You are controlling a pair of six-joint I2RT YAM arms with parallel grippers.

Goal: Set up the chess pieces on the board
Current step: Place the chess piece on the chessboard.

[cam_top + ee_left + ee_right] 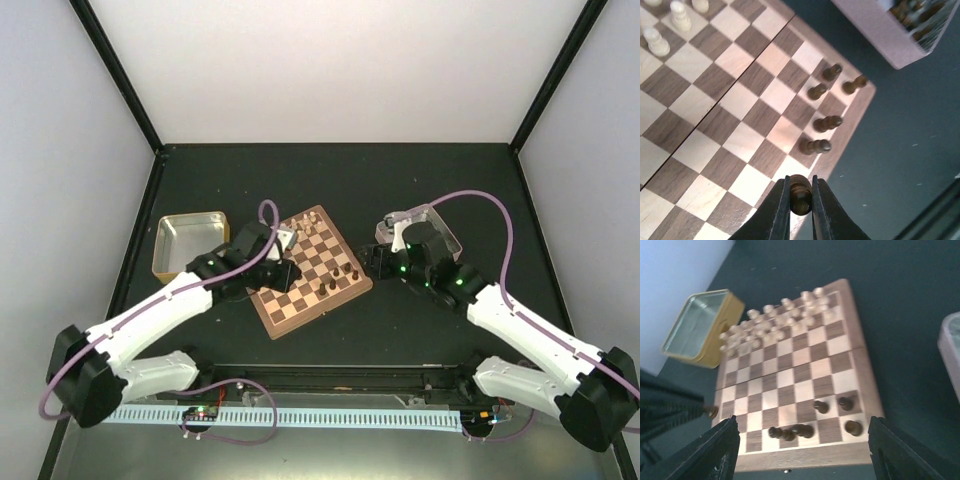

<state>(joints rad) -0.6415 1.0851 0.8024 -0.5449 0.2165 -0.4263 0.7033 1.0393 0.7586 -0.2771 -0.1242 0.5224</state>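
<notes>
Dark table: open room beyond every board edge. Square chequered wooden board sits angled at centre, between a gold-sided metal tin to its left and a pinkish-sided tin to its right. Left gripper pinches one dark brown chessman over the board. Right gripper is spread wide and empty, just off the rim by the dark side. Cream pieces crowd the rows nearest the gold tin. Five dark pieces stand near the opposite edge.

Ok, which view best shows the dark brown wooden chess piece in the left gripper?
Left wrist: the dark brown wooden chess piece sits clamped, close-up, in the left gripper. Right wrist shows it small, blurred; top external hides it.
</notes>
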